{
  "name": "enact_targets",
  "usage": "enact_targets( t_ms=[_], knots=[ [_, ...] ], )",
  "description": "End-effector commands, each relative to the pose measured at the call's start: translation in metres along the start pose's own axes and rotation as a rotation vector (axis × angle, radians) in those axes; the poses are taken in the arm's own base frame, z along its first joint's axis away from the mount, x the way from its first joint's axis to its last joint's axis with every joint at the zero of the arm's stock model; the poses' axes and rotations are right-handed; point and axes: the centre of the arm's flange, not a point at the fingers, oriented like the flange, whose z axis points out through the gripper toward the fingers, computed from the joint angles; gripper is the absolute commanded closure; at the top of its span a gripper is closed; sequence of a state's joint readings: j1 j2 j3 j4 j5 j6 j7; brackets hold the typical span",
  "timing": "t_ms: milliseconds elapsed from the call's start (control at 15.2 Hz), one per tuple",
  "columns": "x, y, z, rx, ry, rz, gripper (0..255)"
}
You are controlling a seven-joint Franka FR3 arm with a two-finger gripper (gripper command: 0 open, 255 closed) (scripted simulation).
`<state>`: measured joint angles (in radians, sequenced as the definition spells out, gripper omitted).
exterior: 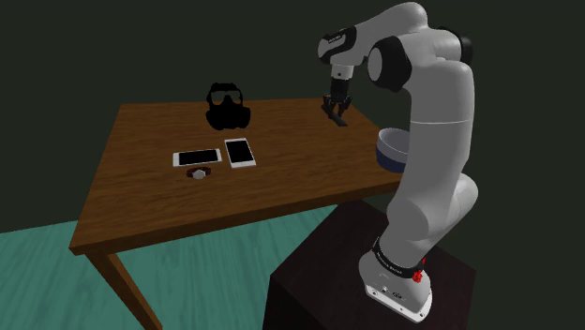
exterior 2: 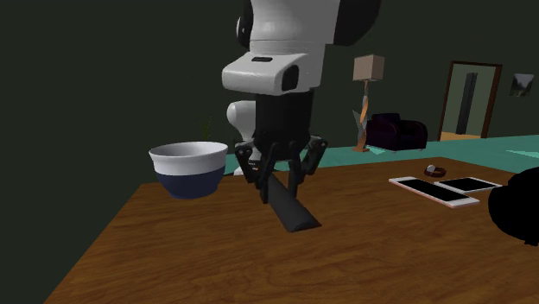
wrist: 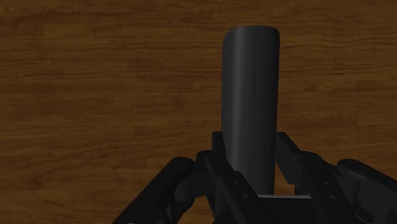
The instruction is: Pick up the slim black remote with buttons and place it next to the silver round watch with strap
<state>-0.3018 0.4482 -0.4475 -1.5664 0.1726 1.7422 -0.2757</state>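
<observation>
Shoulder view: rises from the dark stand (exterior: 319, 281), elbow bent, black two-finger gripper (exterior: 337, 112) pointing down near the brown wooden table's (exterior: 281, 202) far edge. On it: 1 round silver watch (exterior: 197, 172) left of the middle, 2 flat white phones (exterior: 240, 151) just behind, 1 black gas mask (exterior: 228, 106), 1 white-and-blue bowl (exterior: 394, 150) at the right edge. Second exterior view: clamped on 1 slim black remote (exterior 2: 289, 207), tilted. Wrist view: fingers (wrist: 289, 159) gripping its near end.

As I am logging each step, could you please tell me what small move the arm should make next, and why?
Probably carry the remote across the table toward the watch: the pincer is shut on the remote, while the watch lies well away from it, beside two white phones.
</observation>
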Motion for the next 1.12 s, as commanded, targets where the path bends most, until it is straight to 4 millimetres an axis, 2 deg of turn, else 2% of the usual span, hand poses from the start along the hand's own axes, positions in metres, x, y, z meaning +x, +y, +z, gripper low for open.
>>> enact_targets(
  t_ms=[0,198,1056],
  knots=[
    [-0.003,-0.001,-0.010,0.000,0.000,0.000,255],
    [-0.006,-0.002,-0.025,0.000,0.000,0.000,255],
    [-0.078,-0.156,-0.003,0.000,0.000,0.000,255]
  ],
)
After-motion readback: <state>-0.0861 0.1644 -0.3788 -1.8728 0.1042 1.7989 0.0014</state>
